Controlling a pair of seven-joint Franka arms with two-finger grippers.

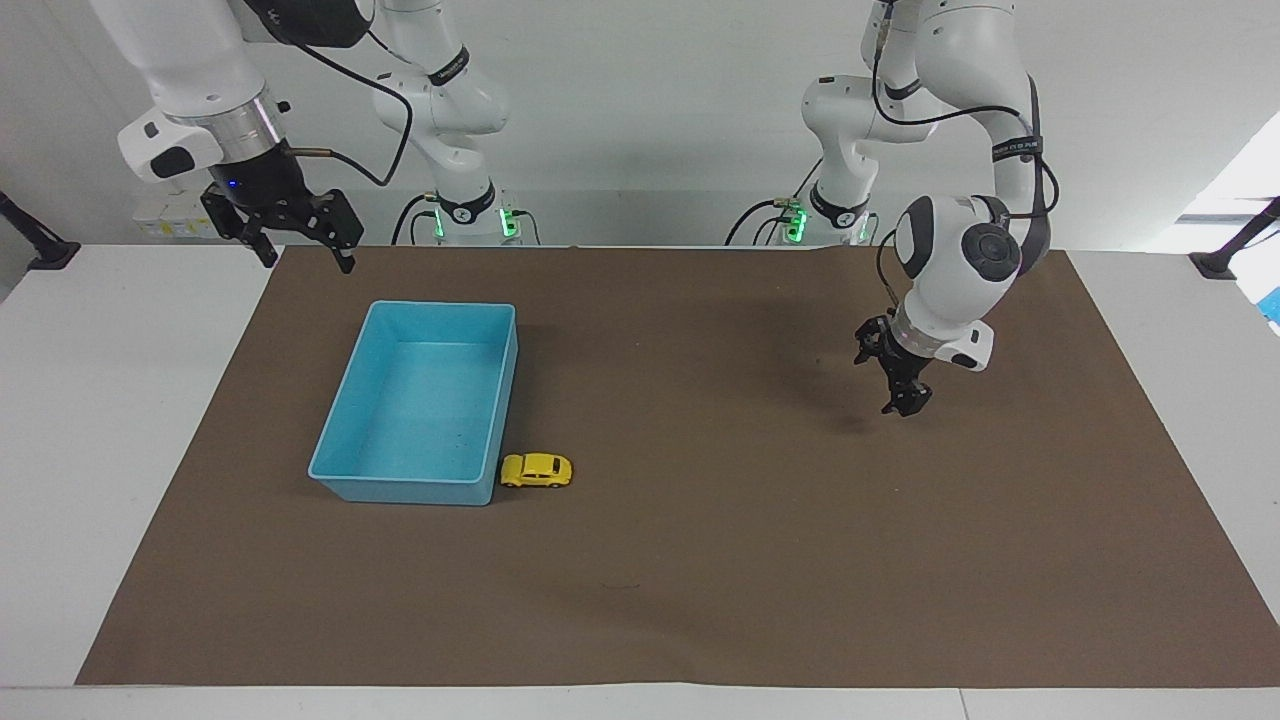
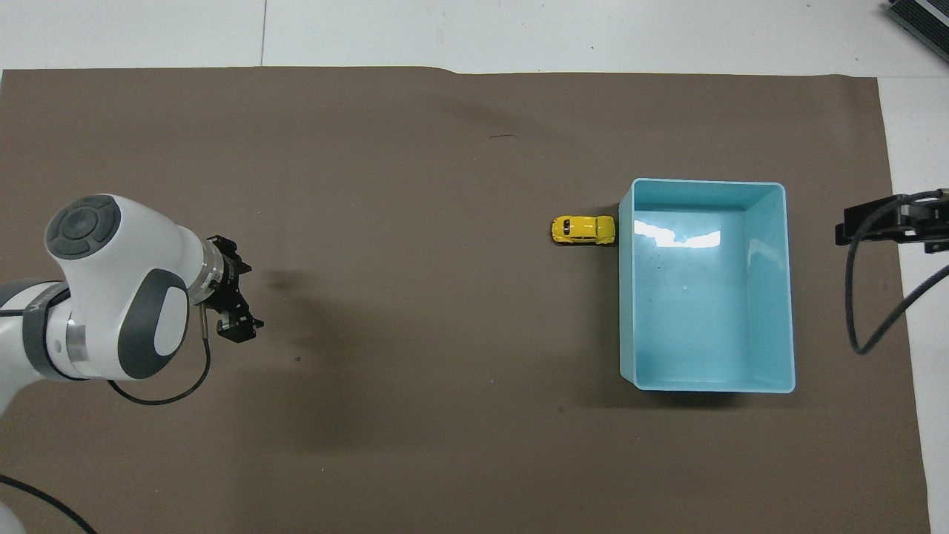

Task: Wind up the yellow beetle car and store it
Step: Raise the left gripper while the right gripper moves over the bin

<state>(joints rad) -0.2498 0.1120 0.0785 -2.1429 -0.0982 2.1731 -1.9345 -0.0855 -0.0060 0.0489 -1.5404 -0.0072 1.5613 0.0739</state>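
I work in a robotics lab: my two white arms (image 1: 960, 260) are bolted by a white table (image 1: 100, 400) under brown paper (image 1: 700, 560), bare walls.

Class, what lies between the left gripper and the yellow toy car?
Only bare brown mat between left gripper and car, clearest overhead.

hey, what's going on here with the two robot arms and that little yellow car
Nothing is being held right now. The yellow beetle car sits on the brown mat against the outside wall of the blue bin, not in it, so storing is not done. The left gripper hangs open, low over bare mat toward the left arm's end of the table, well away from the car. The right gripper waits open, raised above the table's edge near the bin.
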